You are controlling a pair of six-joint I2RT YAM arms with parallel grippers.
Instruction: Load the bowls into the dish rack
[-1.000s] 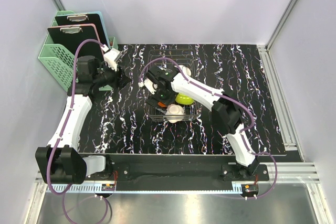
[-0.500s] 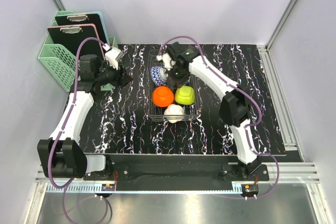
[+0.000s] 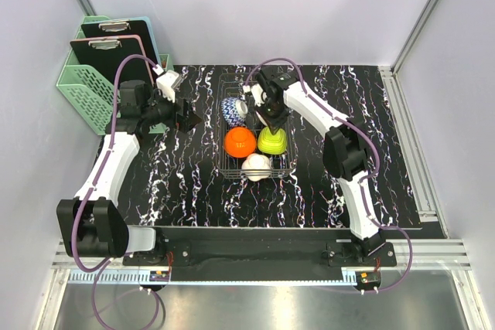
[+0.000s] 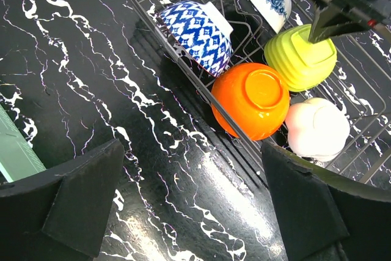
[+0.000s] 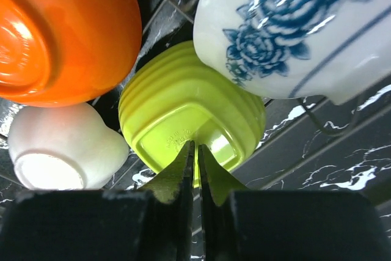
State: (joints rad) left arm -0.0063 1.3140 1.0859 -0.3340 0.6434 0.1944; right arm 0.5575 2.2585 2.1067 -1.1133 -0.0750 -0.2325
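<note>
Top external, right claw (image 3: pixel 272 120) now pressed together over lime bowl (image 3: pixel 272 141), left claw (image 3: pixel 188 116) spread wider

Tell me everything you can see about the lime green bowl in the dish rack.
The lime green bowl looks like glossy plastic, with ribbed sides and a squarish foot ring bearing moulded lettering. It sits bottom-up and tilted in the dish rack, beside the orange bowl, the cream-white bowl and the blue-flowered white bowl. The right end effector, shut, hovers at its base; whether they touch cannot be told.
</note>
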